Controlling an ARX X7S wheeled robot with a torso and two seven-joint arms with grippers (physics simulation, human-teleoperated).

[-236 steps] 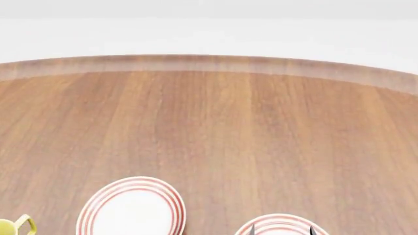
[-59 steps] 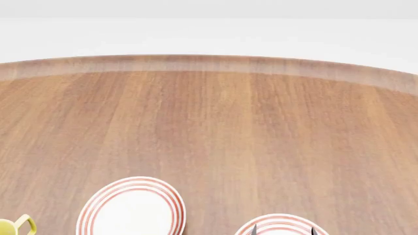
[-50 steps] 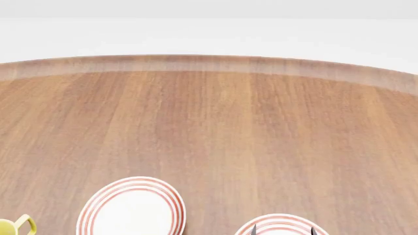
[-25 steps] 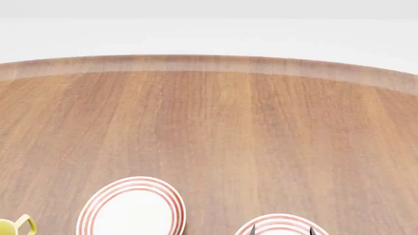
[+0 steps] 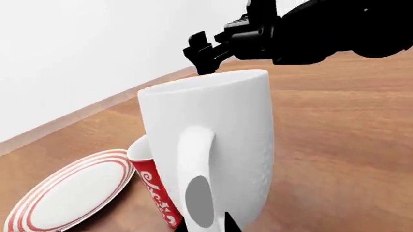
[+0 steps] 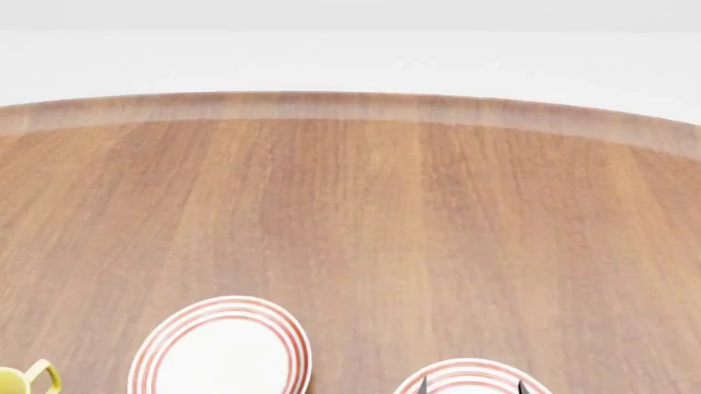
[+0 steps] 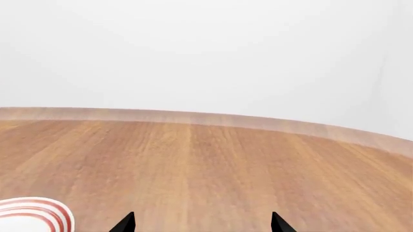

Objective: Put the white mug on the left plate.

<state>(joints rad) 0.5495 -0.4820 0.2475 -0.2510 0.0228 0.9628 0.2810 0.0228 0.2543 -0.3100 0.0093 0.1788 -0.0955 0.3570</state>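
Note:
The white mug (image 5: 219, 140) fills the left wrist view, tall and glossy, its loop handle turned to the camera. My left gripper (image 5: 206, 227) is shut on the lower part of that handle, one black fingertip on each side. The mug's base is cut off, so I cannot tell whether it rests on the table. In the head view the left plate (image 6: 219, 349), white with red rings, lies bare near the bottom edge; the mug and left gripper are out of that view. My right gripper (image 7: 201, 224) is open with nothing between its fingers, its tips showing over the right plate (image 6: 471, 373).
A small red mug with white swirls (image 5: 152, 186) stands close behind the white mug, beside a red-ringed plate (image 5: 71, 193). The right arm's black gripper (image 5: 206, 48) hangs beyond the white mug's rim. A yellow-handled mug (image 6: 22, 379) sits left of the left plate. The table's far edge (image 6: 350, 107) curves across.
The right gripper's fingertips have barely shifted at the bottom edge of the head view. The plates and the yellow-handled mug have not moved.

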